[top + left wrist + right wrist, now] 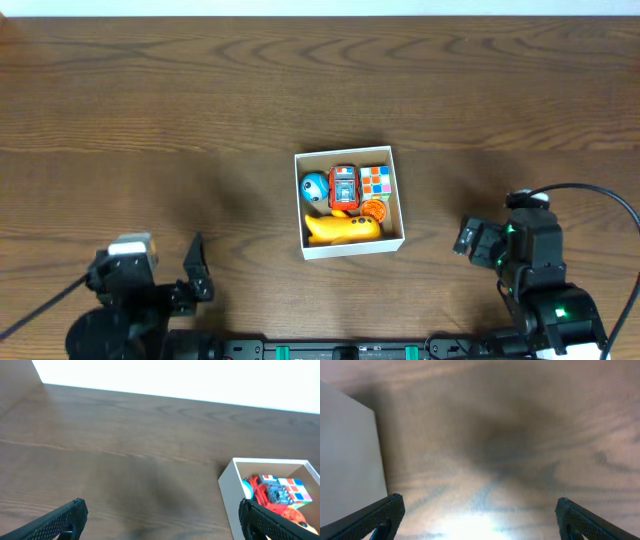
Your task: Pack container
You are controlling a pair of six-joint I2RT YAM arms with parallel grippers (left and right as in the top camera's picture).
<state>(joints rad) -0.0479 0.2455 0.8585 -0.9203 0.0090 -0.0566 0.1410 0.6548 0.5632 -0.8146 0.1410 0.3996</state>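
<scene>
counted one container point(355, 247), white-walled, at the middle of the table point(150, 100). counted five toys inside it: one blue ball point(314, 186), one red car point(344, 187), one colour cube point(376, 180), one orange piece point(374, 210), one yellow toy point(342, 229) along the front wall. found left gripper point(162, 507) spread wide and empty; found right gripper point(479, 504) likewise spread, empty, near the container.

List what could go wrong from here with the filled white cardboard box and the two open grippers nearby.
1. The small square white cardboard box is crowded. The red toy car sits between the ball and the cube, so it may knock against them if the box is shifted.
2. In the left wrist view, the open left gripper has one finger that only looks close to the box wall, so the distance might be misjudged.
</scene>
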